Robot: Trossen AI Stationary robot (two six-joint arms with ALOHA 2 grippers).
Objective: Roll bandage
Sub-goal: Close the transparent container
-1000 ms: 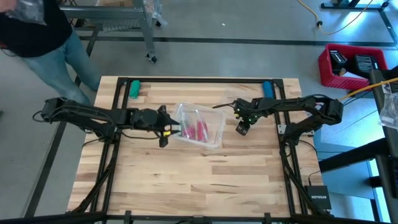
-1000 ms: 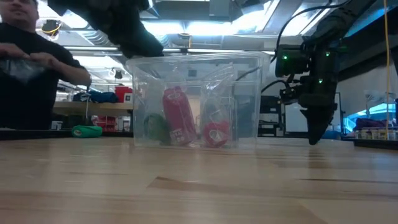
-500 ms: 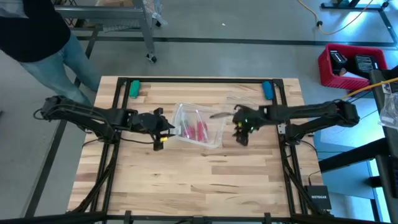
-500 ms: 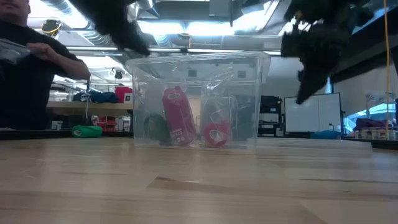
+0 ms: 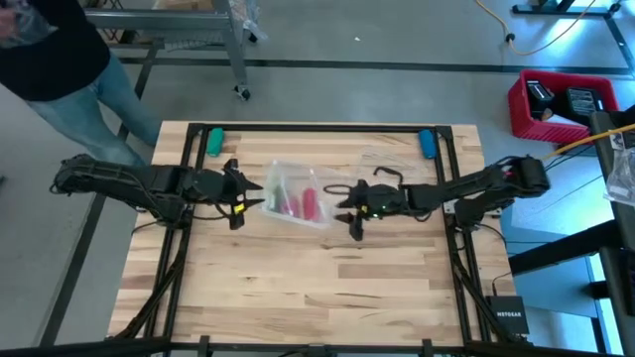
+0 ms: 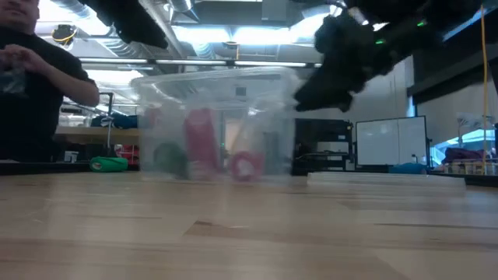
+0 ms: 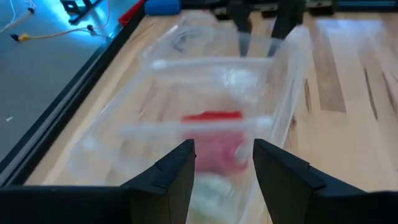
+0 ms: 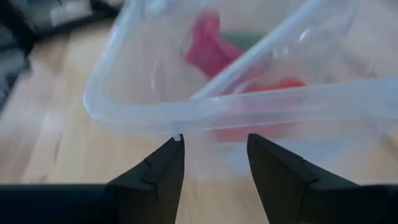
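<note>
Fingers of the right gripper point(image 8: 211, 165) stand parted with nothing between them, their tips at the rim of the clear plastic box point(image 5: 298, 171), on the side of the box that faces the right arm. In the high view the right gripper point(image 5: 349, 210) is just beside that wall, and in the low view it hangs over the box's upper corner point(image 6: 292, 85), tilted downward. That placing reads as a push on the box, toward the left arm.

The left gripper point(image 7: 222, 163) is likewise spread and empty. It sits at the opposite end of the box, its two fingers level with the near wall, and in the high view the left gripper point(image 5: 238, 198) is just beside the box on the left arm's side. With one gripper at each end, the box sits bracketed between them, and is sliding toward the left arm.

The bandage point(image 5: 306, 204) is inside the box, not yet taken out: a red-pink piece standing up near the middle point(image 6: 198, 140) and a small roll point(image 6: 247, 165) on the box floor beside it. Something green point(image 6: 167, 159) also lies inside the box, beside the bandage. No rolling has begun.

A person point(image 6: 31, 93) stands beyond the table, well apart from the box.
</note>
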